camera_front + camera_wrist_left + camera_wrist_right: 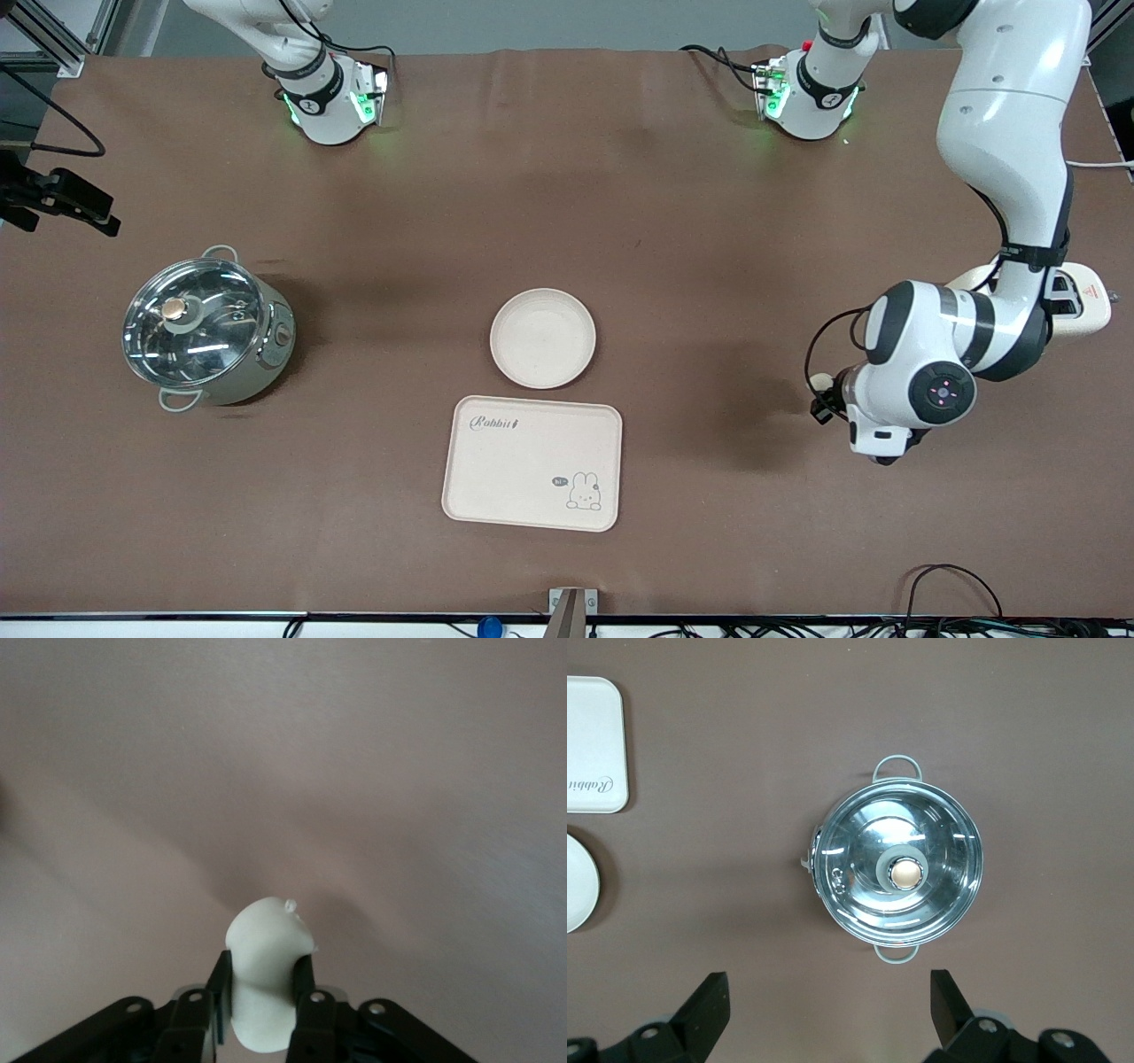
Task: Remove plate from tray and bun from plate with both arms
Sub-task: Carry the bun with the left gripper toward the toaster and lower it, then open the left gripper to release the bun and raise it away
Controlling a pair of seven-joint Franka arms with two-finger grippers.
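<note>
The round cream plate (542, 338) lies on the brown table near the middle, just farther from the front camera than the rabbit tray (532, 462). My left gripper (826, 404) hangs over bare table toward the left arm's end and is shut on the pale bun (264, 974), which bulges out above the fingers; the bun shows as a small cream spot in the front view (820, 382). My right gripper (828, 992) is open and empty, high over the table beside the steel pot (897, 870). The plate's edge shows in the right wrist view (578, 884).
The lidded steel pot (205, 330) stands toward the right arm's end. A cream object (1083, 301) with a dark panel sits partly hidden by the left arm. The tray's corner shows in the right wrist view (594, 744).
</note>
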